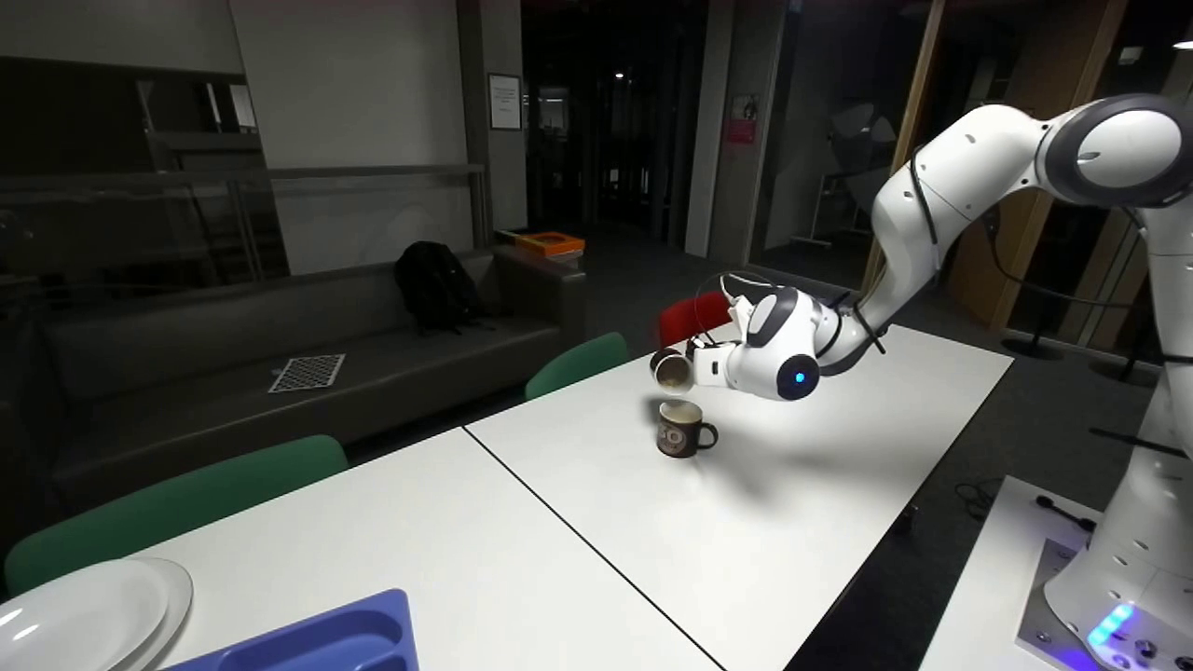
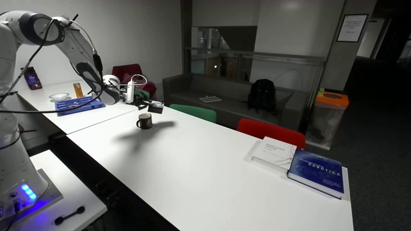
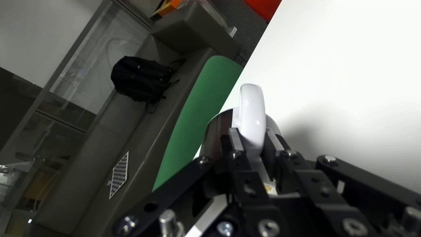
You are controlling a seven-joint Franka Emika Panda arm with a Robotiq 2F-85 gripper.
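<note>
My gripper (image 3: pixel 255 141) is shut on the white handle (image 3: pixel 252 115) of a mug, one finger to each side of it. This held mug (image 1: pixel 669 371) is white with a dark patch on its outside, and it hangs tipped over in the air. Its mouth faces the camera in an exterior view, showing a brownish inside. Just below stands a dark brown mug (image 1: pixel 678 438) with a light inside and a round print, upright on the white table; the same dark mug (image 2: pixel 146 122) shows its handle too. Whether anything is in either mug, I cannot tell.
A blue tray (image 1: pixel 391 620) and white plates (image 1: pixel 89 606) lie on the adjoining table. A white book (image 2: pixel 274 152) and a blue book (image 2: pixel 318 171) rest at the far end. Green chairs (image 2: pixel 194 113) and a red chair (image 2: pixel 273 130) line the table's edge.
</note>
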